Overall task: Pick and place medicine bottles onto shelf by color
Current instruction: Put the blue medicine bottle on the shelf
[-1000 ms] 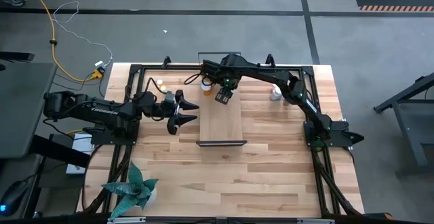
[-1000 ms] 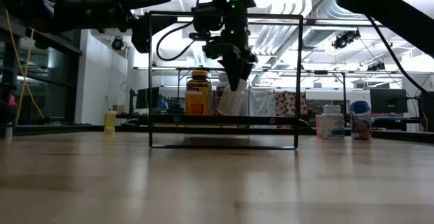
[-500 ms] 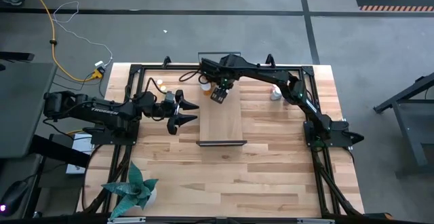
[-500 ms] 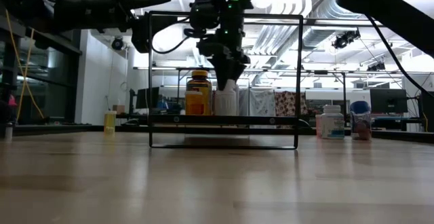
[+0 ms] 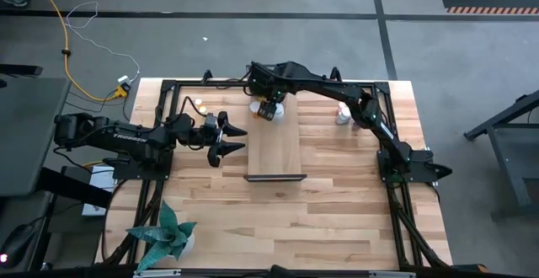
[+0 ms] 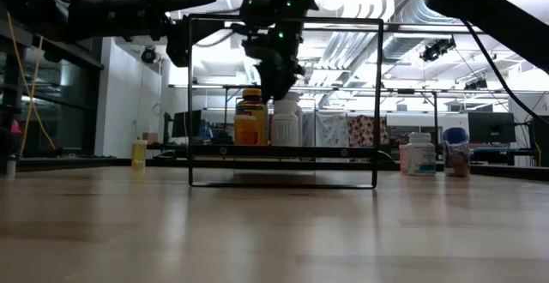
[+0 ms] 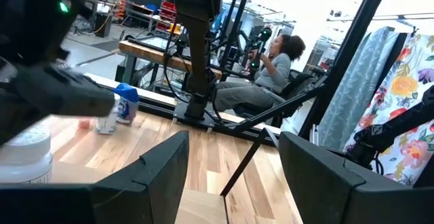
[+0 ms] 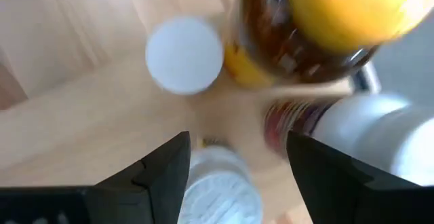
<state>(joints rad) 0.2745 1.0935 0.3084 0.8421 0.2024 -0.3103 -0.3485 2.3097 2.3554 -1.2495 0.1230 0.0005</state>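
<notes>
hovering over the far end of the shelf (image 5: 274,147), right gripper (image 5: 269,110) sits with fingers spread above a white bottle (image 6: 285,125), which stands upright on the board free of the fingers, just beside the amber bottle (image 6: 250,117) with its yellow cap; probably grouped there to begin the sorting. right wrist view shows a small white-capped bottle (image 8: 184,54) close by too. left gripper (image 5: 226,141) waits spread and empty at the shelf's left edge. more bottles, one blue-capped (image 6: 456,153), remain on the worktop (image 5: 337,219), well apart from the shelf.
</notes>
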